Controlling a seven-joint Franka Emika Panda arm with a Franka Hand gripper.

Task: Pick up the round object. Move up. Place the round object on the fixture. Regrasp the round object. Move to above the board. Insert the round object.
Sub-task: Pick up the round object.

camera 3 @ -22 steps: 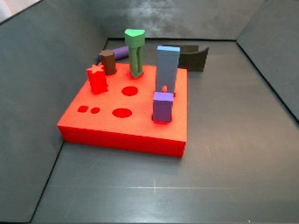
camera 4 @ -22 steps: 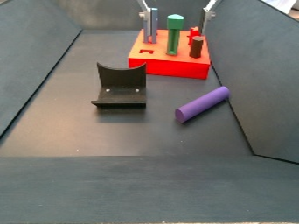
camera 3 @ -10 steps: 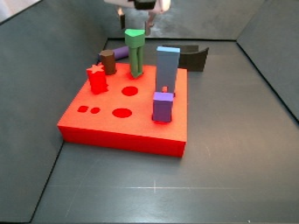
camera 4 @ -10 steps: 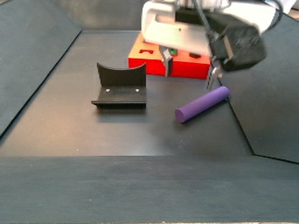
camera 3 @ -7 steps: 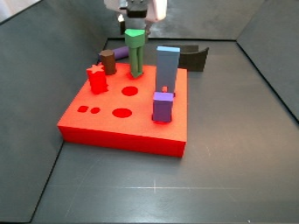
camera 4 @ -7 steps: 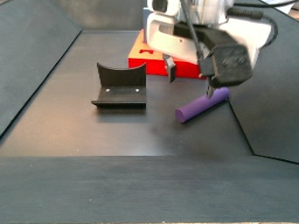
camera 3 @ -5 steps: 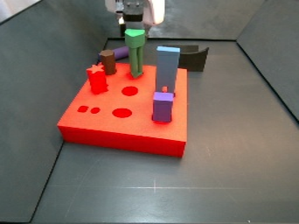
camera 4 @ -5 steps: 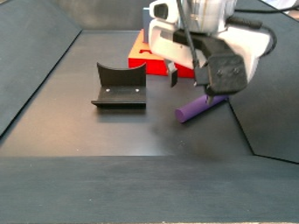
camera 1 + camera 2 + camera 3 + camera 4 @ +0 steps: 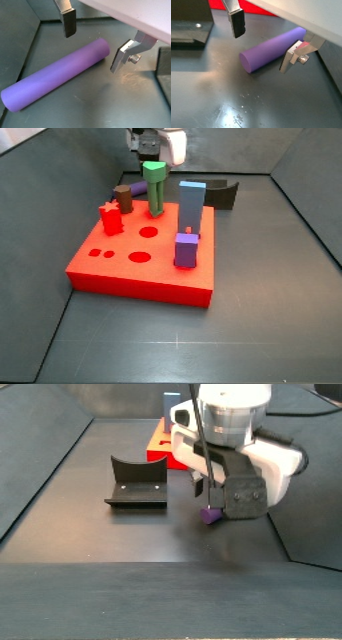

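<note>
Straddling the peg [image 9: 59, 72] with jaws spread wide, one finger [image 9: 67, 21] to each side and nothing clamped between. Lying flat on the dark floor, smooth and violet, set crosswise to the closing line so the pads can meet its curved sides rather than its ends. Both wrist views show clear gaps from pad to cylinder, so no contact yet; likely the last stretch of the approach for the pick. Gripper [image 9: 264, 42] placed toward one end of the peg rather than its middle, judging by the flat end face just beneath the jaws there; possibly chosen to leave length free for resting on the fixture [image 9: 138, 482], though a grip off-centre may let the long end droop. Fixture well off to one side of the jaws, empty, notch up. Board [image 9: 142, 258] farther away, pegs standing, holes open. In a side view, gripper [image 9: 214, 492] hiding most of the peg [image 9: 211, 514], only a small violet tip showing below.
</note>
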